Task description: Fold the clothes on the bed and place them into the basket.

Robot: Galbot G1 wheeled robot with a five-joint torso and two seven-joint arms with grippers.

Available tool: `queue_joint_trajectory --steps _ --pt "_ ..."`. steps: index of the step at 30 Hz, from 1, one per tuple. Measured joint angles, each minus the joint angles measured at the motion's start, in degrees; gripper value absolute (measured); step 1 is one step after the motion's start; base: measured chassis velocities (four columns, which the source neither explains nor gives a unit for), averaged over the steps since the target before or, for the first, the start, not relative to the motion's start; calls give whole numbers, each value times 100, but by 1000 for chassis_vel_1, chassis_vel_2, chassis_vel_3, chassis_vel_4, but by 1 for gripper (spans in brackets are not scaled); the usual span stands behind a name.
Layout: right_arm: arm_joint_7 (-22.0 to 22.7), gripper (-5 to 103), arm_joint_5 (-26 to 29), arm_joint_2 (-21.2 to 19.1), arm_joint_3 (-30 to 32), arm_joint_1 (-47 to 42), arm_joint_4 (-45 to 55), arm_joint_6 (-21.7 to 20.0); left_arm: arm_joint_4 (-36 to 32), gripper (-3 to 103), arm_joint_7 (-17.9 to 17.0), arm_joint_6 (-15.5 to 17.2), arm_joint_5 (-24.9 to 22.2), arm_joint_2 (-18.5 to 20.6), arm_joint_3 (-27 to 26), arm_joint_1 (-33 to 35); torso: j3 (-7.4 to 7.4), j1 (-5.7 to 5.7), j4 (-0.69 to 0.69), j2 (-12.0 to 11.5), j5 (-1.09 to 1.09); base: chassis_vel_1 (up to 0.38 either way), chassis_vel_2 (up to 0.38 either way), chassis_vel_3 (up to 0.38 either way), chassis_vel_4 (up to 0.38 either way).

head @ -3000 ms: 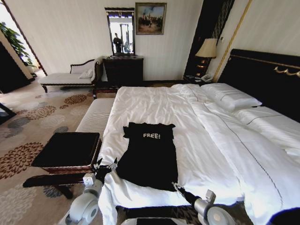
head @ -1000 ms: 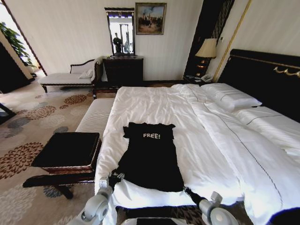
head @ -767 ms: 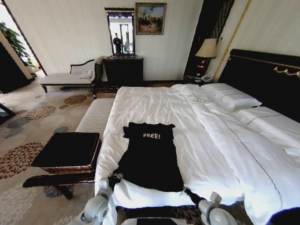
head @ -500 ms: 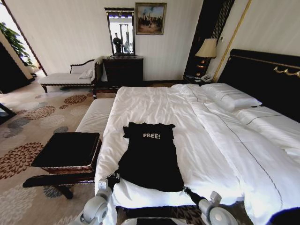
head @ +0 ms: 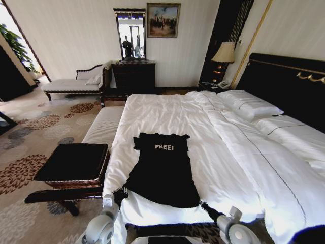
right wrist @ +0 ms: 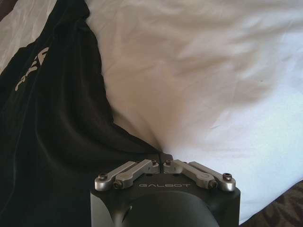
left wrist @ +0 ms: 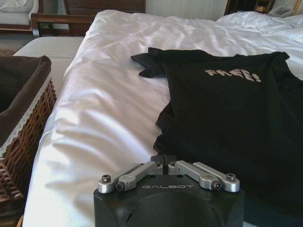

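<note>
At the near edge of the bed point(head: 167, 114) you have both arms low, one at each bottom corner of the T-shirt point(head: 163, 170). Your left pincer point(head: 121, 192) sits at about 7 o'clock from the shirt's middle, on the hem's left corner; in the left wrist view the left pincer point(left wrist: 163, 160) has its fingers drawn together on the black hem. Your right pincer point(head: 203, 205) is at about 5 o'clock from the shirt's middle, on the hem's right corner; in the right wrist view the right pincer point(right wrist: 162, 158) is likewise closed, pinching the cloth where it meets the white duvet.

The T-shirt point(left wrist: 227, 109) lies flat, front up, on the near left part of the bed, collar pointing to 12 o'clock, white "FREE!" lettering point(head: 164, 147) across the chest, both short sleeves spread.

At 9 o'clock from the shirt, just beside the bed on the floor side, stands the basket point(head: 73, 165), brown wicker with a black inside; its woven wall point(left wrist: 21, 142) is close to the mattress edge.

Beyond the shirt the duvet runs on to white pillows point(head: 249, 104) at about 2 o'clock and the dark headboard point(head: 284, 81) behind them.
</note>
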Motion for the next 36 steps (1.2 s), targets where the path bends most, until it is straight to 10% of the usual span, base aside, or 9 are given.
queue_joint_trajectory --steps 36 --pt "1185 0 -1098 -271 636 -821 875 -1382 -1413 0 -204 219 2053 98 -362 2981 0 0 0 0 -2 0 0 0 0"
